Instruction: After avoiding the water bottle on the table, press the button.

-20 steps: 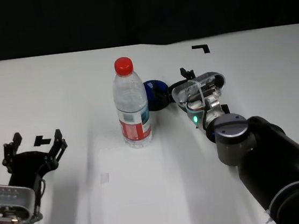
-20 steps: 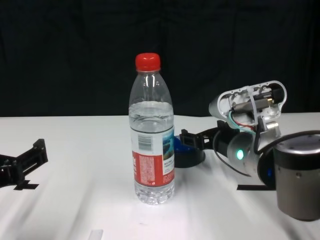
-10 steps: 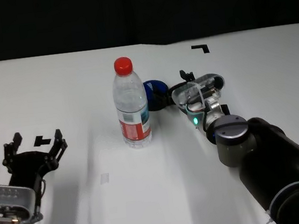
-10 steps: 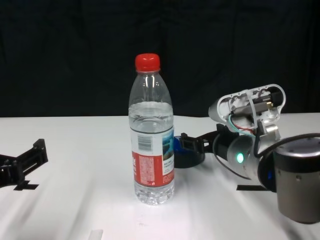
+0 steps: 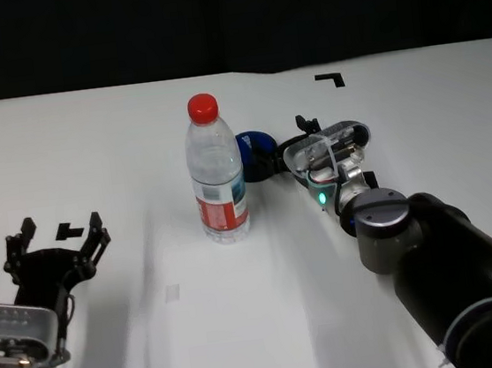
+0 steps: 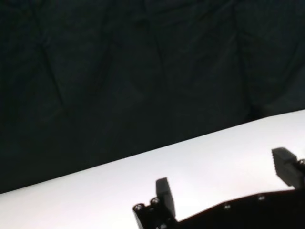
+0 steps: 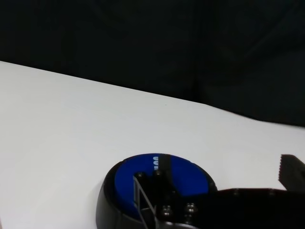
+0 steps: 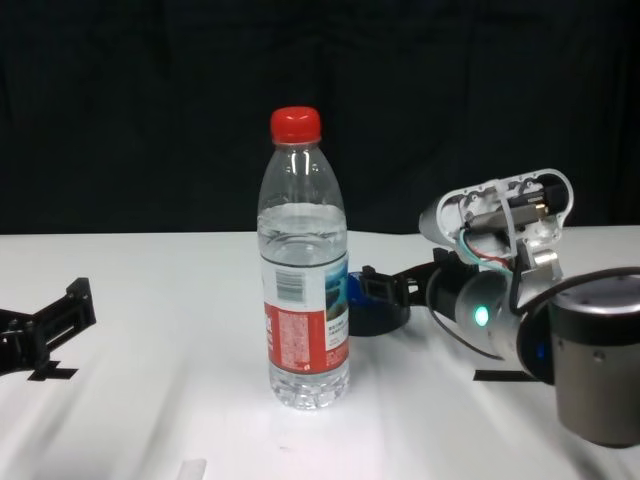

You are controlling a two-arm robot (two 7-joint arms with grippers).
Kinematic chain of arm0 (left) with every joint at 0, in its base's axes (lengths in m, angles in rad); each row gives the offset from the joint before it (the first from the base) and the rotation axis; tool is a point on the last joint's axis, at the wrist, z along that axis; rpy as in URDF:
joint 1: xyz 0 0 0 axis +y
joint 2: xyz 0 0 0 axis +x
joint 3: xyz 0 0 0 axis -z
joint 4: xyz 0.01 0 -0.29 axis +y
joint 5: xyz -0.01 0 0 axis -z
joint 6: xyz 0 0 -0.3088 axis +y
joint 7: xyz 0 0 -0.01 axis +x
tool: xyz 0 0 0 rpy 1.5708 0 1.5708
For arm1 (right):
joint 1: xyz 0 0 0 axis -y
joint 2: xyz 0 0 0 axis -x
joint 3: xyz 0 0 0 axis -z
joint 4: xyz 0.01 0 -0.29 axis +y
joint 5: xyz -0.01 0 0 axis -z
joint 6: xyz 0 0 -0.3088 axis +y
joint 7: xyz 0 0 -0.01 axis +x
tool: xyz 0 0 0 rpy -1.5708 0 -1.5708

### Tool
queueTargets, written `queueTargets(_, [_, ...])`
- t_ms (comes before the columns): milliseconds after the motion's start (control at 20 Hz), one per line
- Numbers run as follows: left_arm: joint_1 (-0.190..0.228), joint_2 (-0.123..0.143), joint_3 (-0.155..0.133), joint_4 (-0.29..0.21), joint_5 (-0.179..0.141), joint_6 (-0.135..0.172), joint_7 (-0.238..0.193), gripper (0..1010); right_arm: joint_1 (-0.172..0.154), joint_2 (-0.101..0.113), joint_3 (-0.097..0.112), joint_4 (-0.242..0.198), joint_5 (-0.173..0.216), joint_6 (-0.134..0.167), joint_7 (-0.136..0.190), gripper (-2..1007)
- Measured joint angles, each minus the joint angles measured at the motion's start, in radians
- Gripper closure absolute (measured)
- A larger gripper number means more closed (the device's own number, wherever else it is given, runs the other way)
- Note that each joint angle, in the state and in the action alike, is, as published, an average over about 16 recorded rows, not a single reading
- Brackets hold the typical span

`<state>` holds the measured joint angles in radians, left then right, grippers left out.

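The right tool, its black fingers spread apart, reaches from about 3 o'clock of the tall clear plastic water bottle with red screw cap and red-and-white barcode label, one finger resting on the low round blue-topped push button with dark base and small white lettering. The button sits on the flat white desk just behind the bottle, toward 1 o'clock. The left tool, fingers apart, is parked near the desk's 8 o'clock edge.
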<state>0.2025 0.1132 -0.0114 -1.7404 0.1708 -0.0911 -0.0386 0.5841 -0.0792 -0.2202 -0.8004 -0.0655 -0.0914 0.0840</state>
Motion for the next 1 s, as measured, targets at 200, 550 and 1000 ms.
queueTargets(200, [0.0, 0.0, 0.0, 0.0, 0.0, 0.0, 0.0, 7, -0.012, 0.003, 0.005, -0.03, 0.007, 0.002, 0.001, 2])
queueTargets(550, [0.0, 0.0, 0.0, 0.0, 0.0, 0.0, 0.0, 7, -0.048, 0.01, 0.013, -0.116, 0.02, 0.007, 0.001, 2])
queueTargets(1000, [0.0, 0.0, 0.0, 0.0, 0.0, 0.0, 0.0, 7, -0.119, 0.026, 0.025, -0.257, 0.037, 0.023, -0.001, 2])
